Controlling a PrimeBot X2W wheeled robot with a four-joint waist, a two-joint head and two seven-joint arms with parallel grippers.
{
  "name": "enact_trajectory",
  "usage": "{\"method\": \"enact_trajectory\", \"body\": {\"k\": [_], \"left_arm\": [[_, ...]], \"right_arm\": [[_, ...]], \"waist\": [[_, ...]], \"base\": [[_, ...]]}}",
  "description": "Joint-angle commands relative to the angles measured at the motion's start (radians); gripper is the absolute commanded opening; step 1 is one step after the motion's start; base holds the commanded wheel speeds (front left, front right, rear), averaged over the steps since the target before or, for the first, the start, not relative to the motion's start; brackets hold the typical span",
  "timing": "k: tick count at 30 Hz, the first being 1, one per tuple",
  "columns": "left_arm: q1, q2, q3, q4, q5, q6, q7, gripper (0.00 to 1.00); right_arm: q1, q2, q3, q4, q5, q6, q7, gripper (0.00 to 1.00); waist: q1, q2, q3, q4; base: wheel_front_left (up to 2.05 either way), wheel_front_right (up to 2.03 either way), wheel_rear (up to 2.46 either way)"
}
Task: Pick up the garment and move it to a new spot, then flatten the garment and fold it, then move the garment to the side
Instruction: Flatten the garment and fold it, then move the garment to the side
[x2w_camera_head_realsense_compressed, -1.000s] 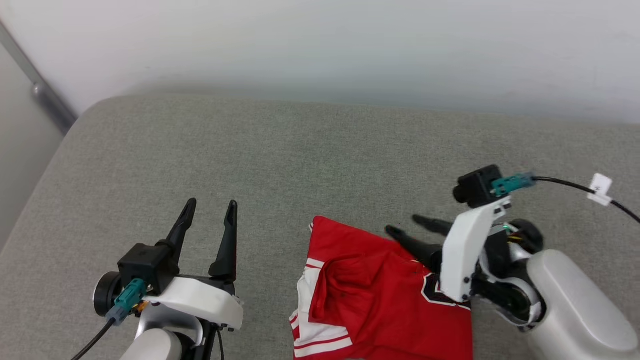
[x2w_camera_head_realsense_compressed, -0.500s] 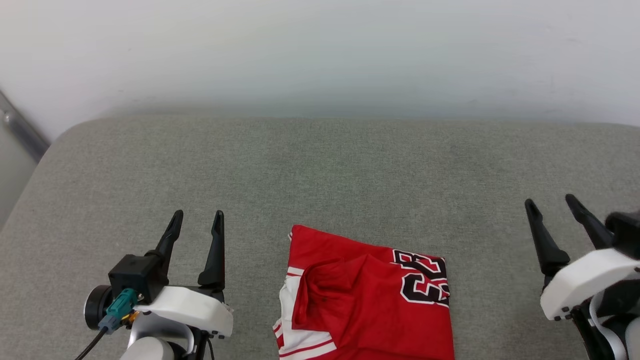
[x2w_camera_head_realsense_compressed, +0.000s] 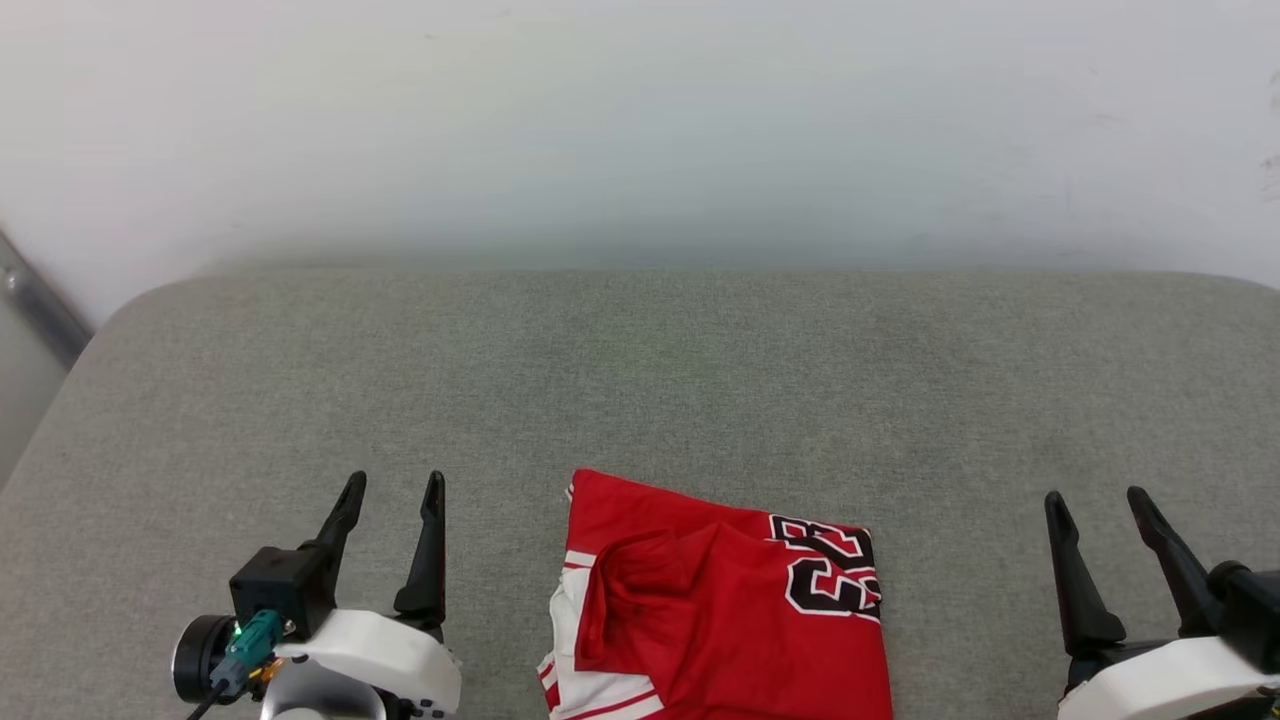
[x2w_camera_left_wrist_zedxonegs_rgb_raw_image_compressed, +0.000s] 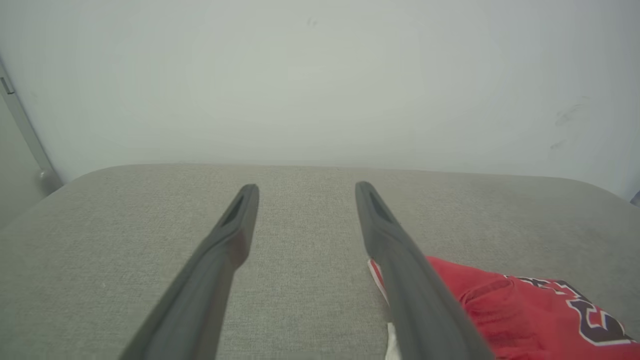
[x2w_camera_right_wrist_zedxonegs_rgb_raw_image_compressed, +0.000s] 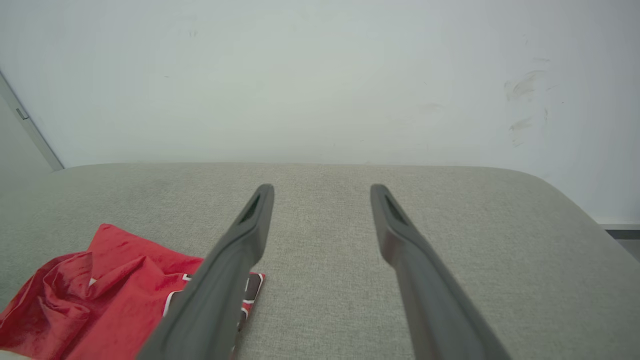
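Pulling away from the garment (x2w_camera_head_realsense_compressed: 720, 620) w/in the last sec.: right hand (x2w_camera_head_realsense_compressed: 1095, 495), earlier laid over the shirt's far right corner w/ fingers pointing left, now back at lower right of head view, well apart from the cloth, fingers spread wide, nothing betw. them. Left hand (x2w_camera_head_realsense_compressed: 396, 478) at lower left as before, also wide open and empty, near the shirt's left edge but not touching.

Head cam. tilted a bit too, so whole pic. shifted down; no real move of the shirt seen.

Garment lying on the grey surface (x2w_camera_head_realsense_compressed: 640, 380), at bottom centre betw. both hands, approx. a compact red rectangle. White striped sleeve trim at its left side, black "23" now uncovered at the upper right, some wrinkles in the middle layer. Near edge cut off by the frame.

Meaning for the task, as a judgement only: fold prob. finished or nearly so, cloth released. Prob. remaining: taking the folded packet again and moving it to the side w/o opening the layers. Loose top flap likely to slip if gripped by one layer only.
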Motion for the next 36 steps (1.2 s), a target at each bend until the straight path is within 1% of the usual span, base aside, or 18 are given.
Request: {"method": "enact_trajectory", "body": {"k": [1,11,13,16,18,21,22,23,25,27,31,33,34,36], "left_arm": [[0.008,0.001,0.0,0.006,-0.003,-0.003,-0.006,1.0],[-0.002,-0.009,-0.006,0.03,-0.007,-0.01,-0.012,1.0],[-0.005,-0.009,-0.006,0.032,-0.006,-0.009,-0.014,1.0],[-0.009,-0.01,0.003,0.031,-0.008,-0.005,-0.016,1.0],[-0.01,-0.01,0.011,0.027,-0.009,-0.003,-0.019,1.0],[-0.021,-0.013,0.019,0.02,-0.007,-0.004,-0.023,1.0],[-0.021,-0.013,0.019,0.02,-0.007,-0.004,-0.023,1.0],[-0.026,-0.016,0.021,0.017,-0.004,-0.005,-0.025,1.0],[-0.036,-0.022,0.022,0.018,0.002,-0.01,-0.025,1.0],[-0.056,-0.029,0.022,0.019,0.007,-0.016,-0.026,1.0],[-0.083,-0.042,0.026,0.022,0.02,-0.028,-0.03,1.0],[-0.095,-0.051,0.029,0.027,0.023,-0.033,-0.031,1.0],[-0.098,-0.055,0.031,0.03,0.026,-0.036,-0.031,1.0],[-0.107,-0.067,0.029,0.034,0.031,-0.042,-0.032,1.0]], "right_arm": [[0.01,0.006,0.004,0.0,-0.009,0.0,-0.008,1.0],[0.009,0.011,-0.003,-0.015,-0.018,0.0,0.024,1.0],[0.016,0.015,-0.008,-0.022,-0.012,0.0,0.037,1.0],[0.028,0.023,-0.043,-0.021,0.026,0.0,0.082,1.0],[0.027,0.029,-0.087,0.0,0.092,0.0,0.142,1.0],[0.007,0.011,-0.164,0.06,0.203,0.0,0.298,1.0],[0.007,0.011,-0.164,0.06,0.203,0.0,0.298,1.0],[0.001,-0.015,-0.193,0.087,0.217,0.0,0.365,1.0],[-0.011,-0.03,-0.23,0.122,0.273,0.0,0.478,1.0],[-0.014,-0.028,-0.267,0.147,0.315,0.0,0.587,1.0],[-0.038,0.007,-0.31,0.172,0.374,0.0,0.791,1.0],[-0.064,0.036,-0.322,0.184,0.432,0.0,0.88,1.0],[-0.073,0.04,-0.318,0.19,0.434,0.0,0.914,1.0],[-0.095,0.052,-0.314,0.208,0.5,0.0,0.969,1.0]], "waist": [[0.0,0.0,-0.003,-0.005],[0.0,0.0,-0.005,-0.015],[0.0,0.0,-0.004,-0.015],[0.0,0.0,0.003,-0.016],[0.0,0.0,0.012,-0.017],[0.0,0.0,0.037,-0.012],[0.0,0.0,0.037,-0.012],[0.0,0.0,0.047,-0.007],[0.0,0.0,0.063,0.009],[0.0,0.0,0.084,0.028],[0.0,0.0,0.122,0.058],[0.0,0.0,0.138,0.071],[0.0,0.0,0.144,0.077],[0.0,0.0,0.155,0.091]], "base": [[0.0,0.0,0.0],[0.0,0.0,0.0],[0.0,0.0,0.0],[0.0,0.0,0.0],[0.0,0.0,0.0],[0.0,0.0,0.0],[0.0,0.0,0.0],[0.0,0.0,0.0],[0.0,0.0,0.0],[0.0,0.0,0.0],[0.0,0.0,0.0],[0.0,0.0,0.0],[0.0,0.0,0.0],[0.0,0.0,0.0]]}}
